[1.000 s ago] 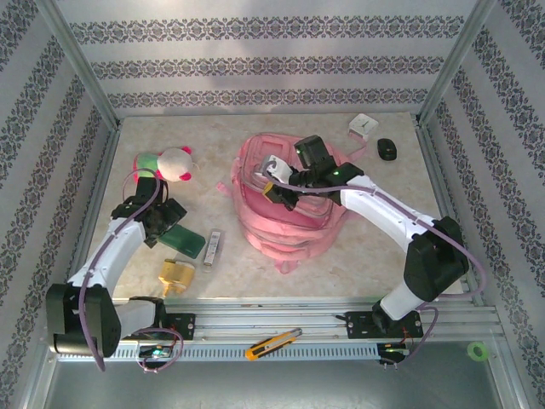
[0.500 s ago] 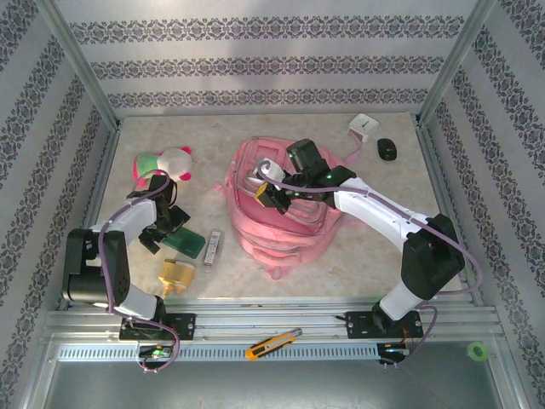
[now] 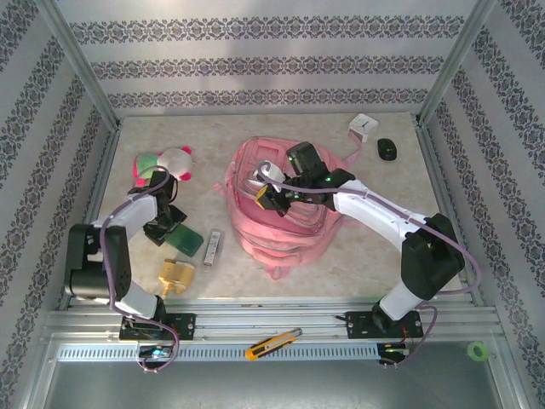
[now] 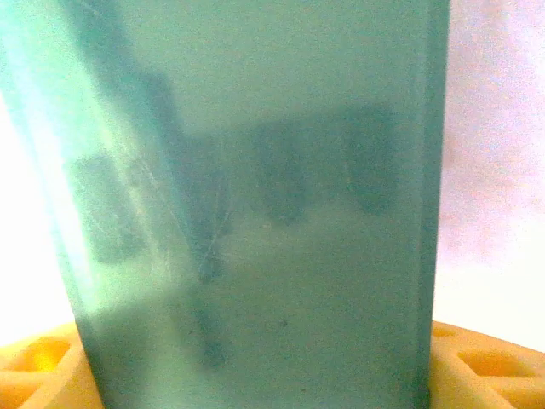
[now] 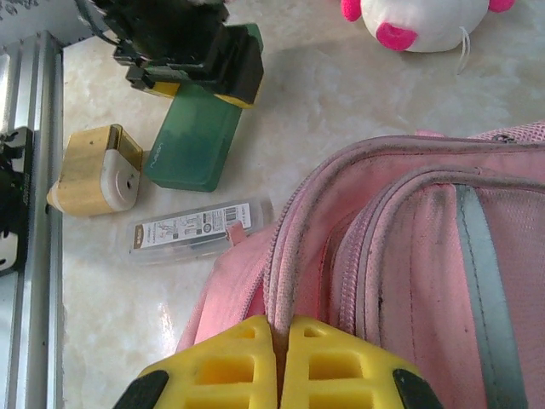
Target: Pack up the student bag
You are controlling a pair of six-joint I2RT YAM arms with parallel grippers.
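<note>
One student bag lies slumped near the middle of the table, pink, with the right arm reaching over it. Two grippers show. The right gripper has its yellow fingers pressed together on the bag's piped rim. The left gripper straddles one green case and squeezes it. Around them lie one plush toy, one yellow block, one clear pack, one white box and one black mouse.
</note>
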